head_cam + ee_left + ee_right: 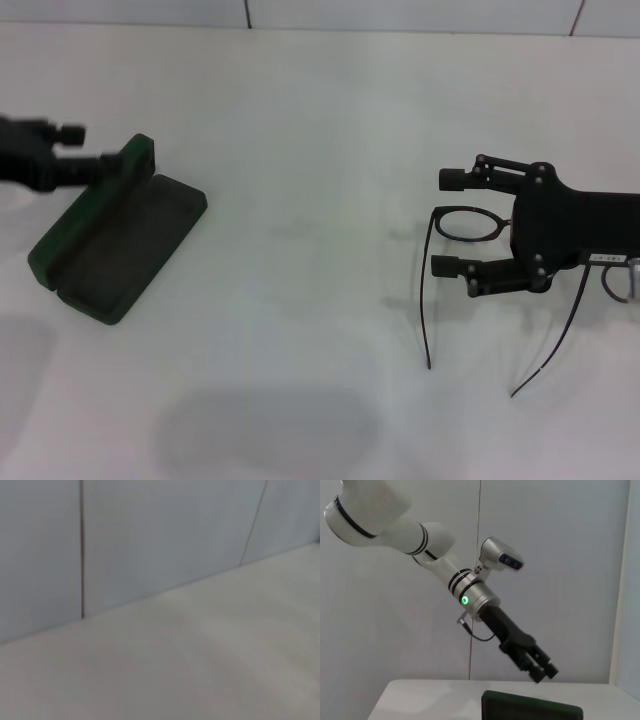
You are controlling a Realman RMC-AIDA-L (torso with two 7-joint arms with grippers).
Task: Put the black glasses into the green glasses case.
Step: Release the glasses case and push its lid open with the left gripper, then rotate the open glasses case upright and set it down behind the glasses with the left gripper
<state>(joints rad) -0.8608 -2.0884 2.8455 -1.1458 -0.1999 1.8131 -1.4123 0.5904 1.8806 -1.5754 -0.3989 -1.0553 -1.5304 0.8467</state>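
The right gripper [452, 222] is hovering spread wide over the glasses [468, 224], right of the table; the left gripper [75, 150], also open, is near the open case [125, 240] lid; closing on the frame comes next

— Underneath everything?
— A white table [300, 250], matte and plain, spread across the whole head view.
— Marked with anything?
— Only shading: a broad soft grey shadow [270, 430] near the front edge, plus a fainter patch [20, 370] off to the left.
— And behind?
— A pale grey wall [400, 12], built of flat panels, meeting the far edge of the table.
— Joined how?
— By thin upright lines: a dark seam [247, 12] left of centre, then a reddish seam [578, 15] toward the right, slightly slanted. Same sort of panels and joints in both wrist views, rising straight off the tabletop.
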